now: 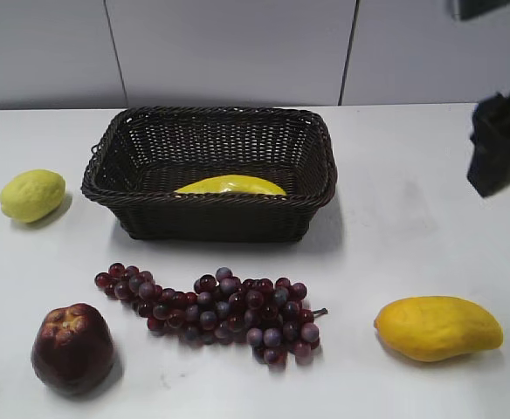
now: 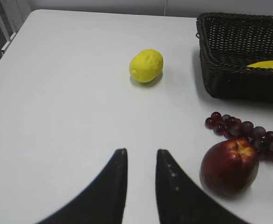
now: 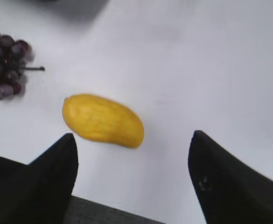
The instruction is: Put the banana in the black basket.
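The banana [image 1: 230, 185] lies inside the black basket [image 1: 210, 219], a yellow curve against the near wall; it also shows in the left wrist view [image 2: 269, 65], in the basket [image 2: 230, 84]. My right gripper [image 3: 132, 140] is wide open and empty, held above the table over the mango; in the exterior view it is a dark shape at the right edge [image 1: 499, 144]. My left gripper [image 2: 140, 156] has its fingers a little apart and empty, high over bare table left of the apple.
A lemon [image 1: 32, 195] lies left of the basket. Purple grapes [image 1: 216, 312] lie in front of it. A dark red apple [image 1: 72, 347] is at front left and a mango [image 1: 438, 327] at front right, under my right gripper [image 3: 103, 120].
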Motion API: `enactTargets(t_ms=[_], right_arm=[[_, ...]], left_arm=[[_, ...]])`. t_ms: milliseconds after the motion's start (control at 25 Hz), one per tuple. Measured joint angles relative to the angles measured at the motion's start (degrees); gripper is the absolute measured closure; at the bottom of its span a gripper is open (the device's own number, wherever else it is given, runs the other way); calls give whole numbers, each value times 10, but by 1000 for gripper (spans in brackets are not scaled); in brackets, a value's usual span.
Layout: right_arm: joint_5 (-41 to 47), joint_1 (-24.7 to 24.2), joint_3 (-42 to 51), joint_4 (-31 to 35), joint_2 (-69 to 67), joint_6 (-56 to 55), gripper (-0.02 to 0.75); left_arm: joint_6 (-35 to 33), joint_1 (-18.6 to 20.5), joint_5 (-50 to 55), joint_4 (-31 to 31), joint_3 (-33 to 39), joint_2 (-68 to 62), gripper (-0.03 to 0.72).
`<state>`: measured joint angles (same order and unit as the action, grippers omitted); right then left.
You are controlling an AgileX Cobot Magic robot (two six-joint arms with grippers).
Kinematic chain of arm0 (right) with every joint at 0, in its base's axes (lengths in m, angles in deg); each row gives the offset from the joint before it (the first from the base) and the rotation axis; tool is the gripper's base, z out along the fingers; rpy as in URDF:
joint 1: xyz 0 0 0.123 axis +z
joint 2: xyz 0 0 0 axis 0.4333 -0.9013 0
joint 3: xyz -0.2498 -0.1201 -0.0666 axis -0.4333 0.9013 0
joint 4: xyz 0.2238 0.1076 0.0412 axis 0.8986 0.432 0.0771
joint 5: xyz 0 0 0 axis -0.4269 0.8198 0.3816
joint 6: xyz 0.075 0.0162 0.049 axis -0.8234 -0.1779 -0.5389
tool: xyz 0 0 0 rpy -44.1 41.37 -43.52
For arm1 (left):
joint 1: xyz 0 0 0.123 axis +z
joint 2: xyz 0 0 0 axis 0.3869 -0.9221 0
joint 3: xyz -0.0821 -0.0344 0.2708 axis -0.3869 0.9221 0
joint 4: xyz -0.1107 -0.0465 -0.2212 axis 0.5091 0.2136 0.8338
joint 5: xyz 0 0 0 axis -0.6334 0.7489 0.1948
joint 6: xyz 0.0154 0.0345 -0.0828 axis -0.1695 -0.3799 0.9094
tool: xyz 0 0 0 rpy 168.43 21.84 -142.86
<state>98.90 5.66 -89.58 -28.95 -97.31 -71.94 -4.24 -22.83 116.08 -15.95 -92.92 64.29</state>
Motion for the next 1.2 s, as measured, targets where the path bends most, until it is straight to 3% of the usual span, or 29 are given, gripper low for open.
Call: enactTargets(t_ms=[440,880,1200], right_arm=[[-60,-13,231,3,245,-49,150],[-61,-210,290,8,491,-23,150],[-39,-274,296,39,627,19,150]], left_arm=[[0,0,0,0,0,0,484],[0,0,0,0,0,0,484],[0,0,0,0,0,0,484]])
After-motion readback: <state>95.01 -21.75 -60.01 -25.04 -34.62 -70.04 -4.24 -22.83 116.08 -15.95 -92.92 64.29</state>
